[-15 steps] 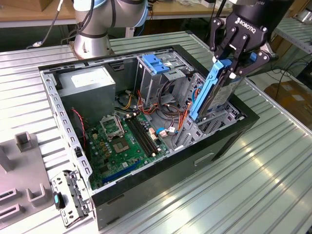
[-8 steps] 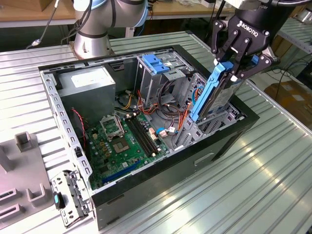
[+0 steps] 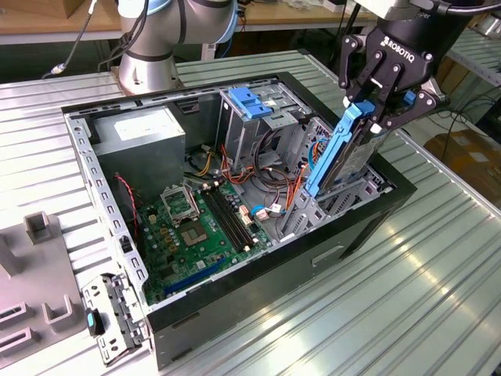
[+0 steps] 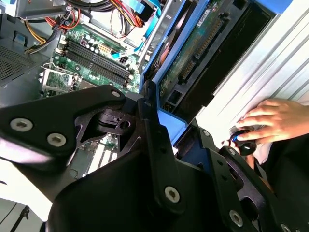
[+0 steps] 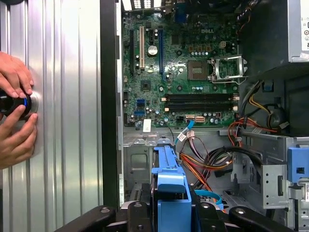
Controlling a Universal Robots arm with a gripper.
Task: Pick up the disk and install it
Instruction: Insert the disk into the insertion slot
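Exterior view: ribbed table (image 3: 415, 298), tilted disk (image 3: 344, 153)

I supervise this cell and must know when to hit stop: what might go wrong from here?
The disk hangs tilted in the gripper above the bay; it may jam on the bay's edge.
Orange cables lie beside the bay and could get pinched.
A person's hand rests on the table near the case; a wide move might strike it.

Ribbed silver metal tabletop (image 3: 407, 298), wooden workbench (image 3: 39, 23) along the back — bright, even light
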